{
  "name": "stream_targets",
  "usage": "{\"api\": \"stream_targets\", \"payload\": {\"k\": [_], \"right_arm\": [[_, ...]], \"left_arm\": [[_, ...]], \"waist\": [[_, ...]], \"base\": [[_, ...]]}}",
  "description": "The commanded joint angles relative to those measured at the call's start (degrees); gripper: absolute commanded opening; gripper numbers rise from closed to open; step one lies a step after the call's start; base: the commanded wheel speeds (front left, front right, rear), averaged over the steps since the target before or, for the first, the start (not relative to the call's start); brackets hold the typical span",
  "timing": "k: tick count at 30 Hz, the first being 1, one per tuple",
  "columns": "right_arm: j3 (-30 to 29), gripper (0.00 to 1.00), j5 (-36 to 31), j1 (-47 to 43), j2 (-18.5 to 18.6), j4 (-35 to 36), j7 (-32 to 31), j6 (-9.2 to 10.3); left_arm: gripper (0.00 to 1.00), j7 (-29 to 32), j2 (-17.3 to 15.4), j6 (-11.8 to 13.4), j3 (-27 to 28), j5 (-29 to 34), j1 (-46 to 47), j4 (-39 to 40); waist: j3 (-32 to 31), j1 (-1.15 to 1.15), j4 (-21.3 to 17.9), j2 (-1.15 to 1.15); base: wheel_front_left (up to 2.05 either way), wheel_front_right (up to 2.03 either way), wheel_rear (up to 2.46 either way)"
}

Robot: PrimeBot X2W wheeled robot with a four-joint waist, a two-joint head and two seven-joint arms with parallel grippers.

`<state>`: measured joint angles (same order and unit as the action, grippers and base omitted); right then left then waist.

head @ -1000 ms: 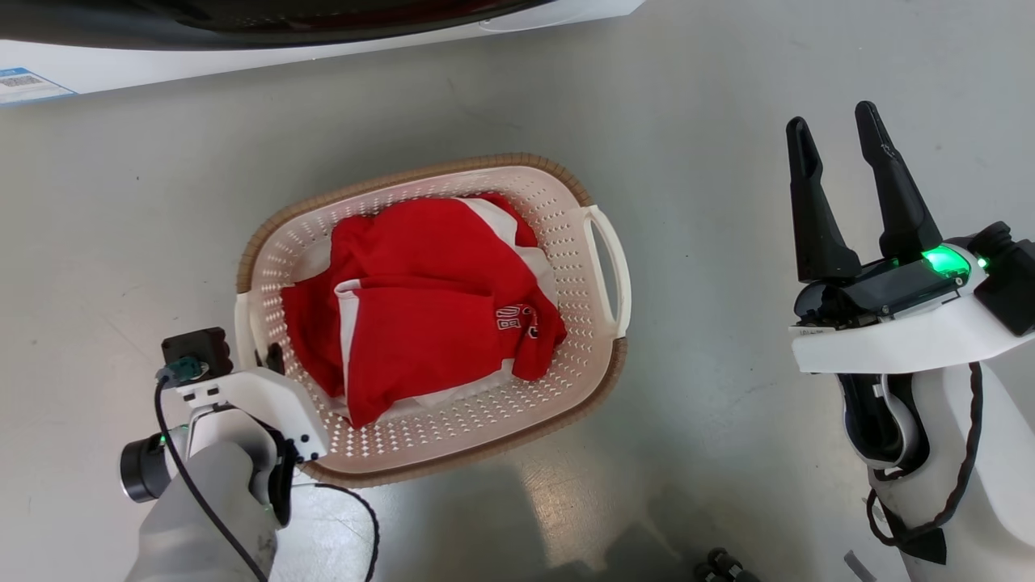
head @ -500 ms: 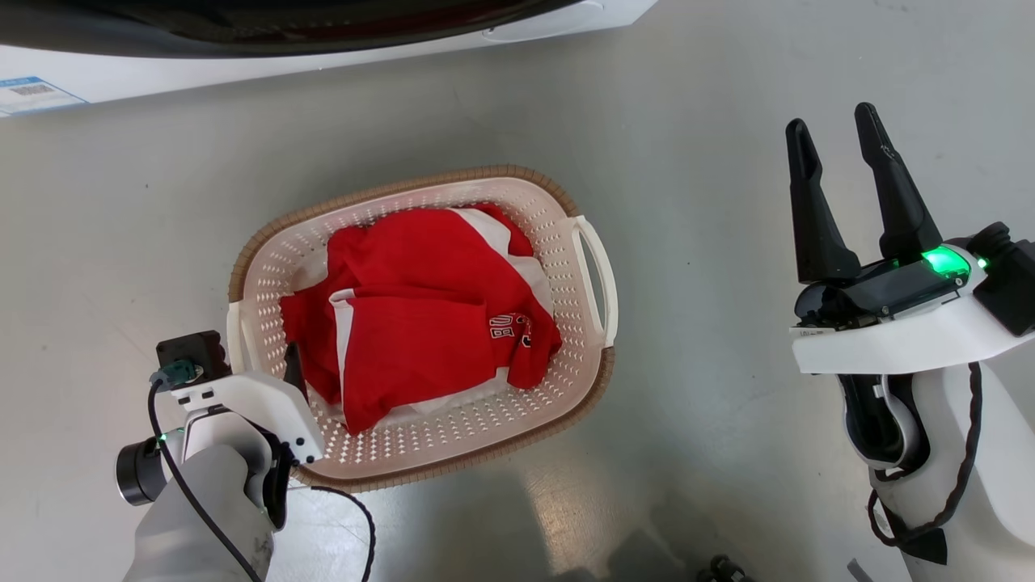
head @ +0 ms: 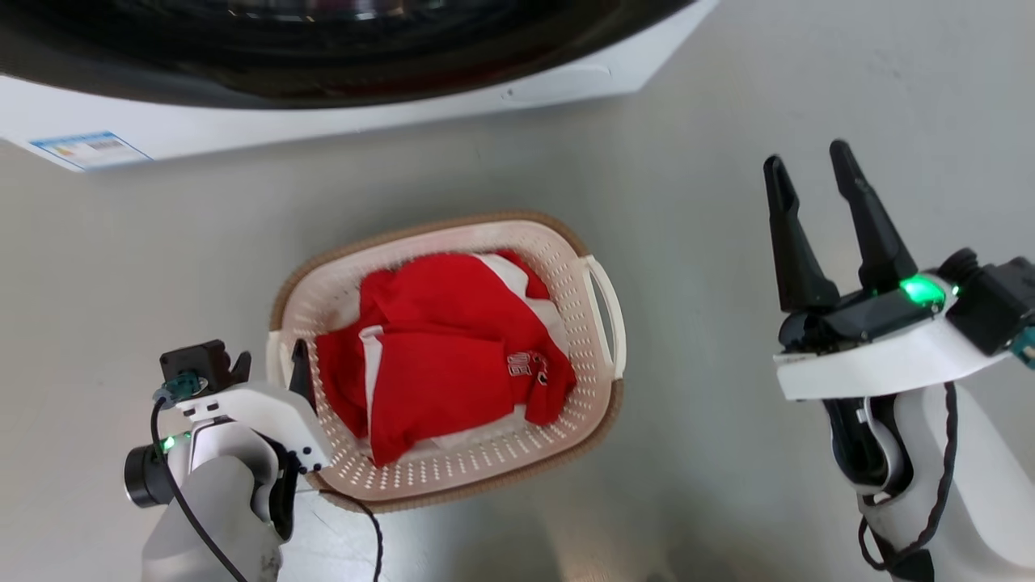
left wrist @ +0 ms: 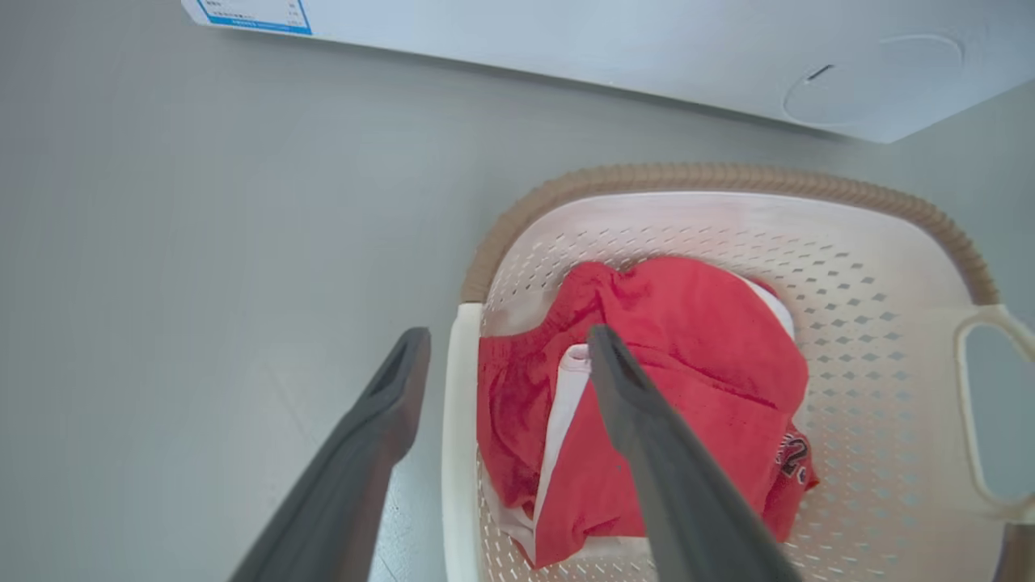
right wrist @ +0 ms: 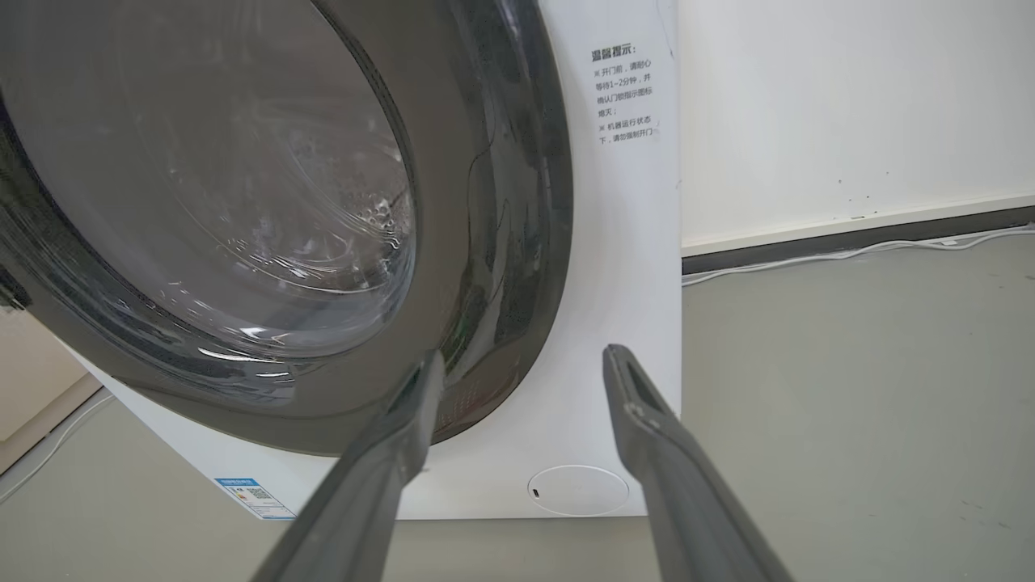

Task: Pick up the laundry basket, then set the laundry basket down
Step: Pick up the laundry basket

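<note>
The laundry basket rests on the grey floor, cream and perforated with a brown rim, holding a red and white garment. My left gripper is open at the basket's left end. In the left wrist view the left gripper straddles the white side handle, one finger outside the laundry basket and one over the garment. To the right of the basket, apart from it, my right gripper stands open and holds nothing; in the right wrist view the right gripper points at the washing machine.
A white washing machine with a dark round door stands just beyond the basket. A blue label sits on its lower front. A white wall and a cable along the skirting lie to its right.
The head camera has tilted, so more of the washing machine shows. Both fingers of the left gripper now show spread apart at the basket's left handle. The right gripper has risen a little, still open.
</note>
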<state>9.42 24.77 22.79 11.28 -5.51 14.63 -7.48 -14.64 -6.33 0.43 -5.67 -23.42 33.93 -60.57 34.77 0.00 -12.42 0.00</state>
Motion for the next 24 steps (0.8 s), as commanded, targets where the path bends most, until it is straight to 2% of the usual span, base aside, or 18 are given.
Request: {"api": "stream_targets", "payload": {"k": [1,11,17,24], "right_arm": [[1.0,1.00,0.4,-1.8,0.4,0.9,0.4,-0.01],[1.2,1.00,-0.1,-6.3,-0.1,-1.4,0.4,-0.01],[1.1,1.00,-0.9,-9.3,-0.3,-2.5,0.4,-0.01],[0.3,1.00,-1.9,-12.3,-0.7,-2.9,0.4,-0.01]], "left_arm": [[1.00,-0.4,-0.8,0.2,1.7,1.0,-2.4,1.8],[1.00,-0.4,1.9,1.1,5.8,5.8,-11.2,17.4],[1.00,-0.4,3.0,-0.4,7.0,7.9,-17.3,25.2],[1.00,-0.4,3.3,-1.6,7.0,9.4,-21.9,33.6]], "waist": [[-2.0,0.00,1.0,0.00],[-13.3,0.00,4.2,0.00],[-20.3,0.00,5.7,0.00],[-25.6,0.00,7.5,0.00]], "base": [[0.00,0.00,0.00],[0.00,0.00,0.00],[0.00,0.00,0.00],[0.00,0.00,0.00]]}}
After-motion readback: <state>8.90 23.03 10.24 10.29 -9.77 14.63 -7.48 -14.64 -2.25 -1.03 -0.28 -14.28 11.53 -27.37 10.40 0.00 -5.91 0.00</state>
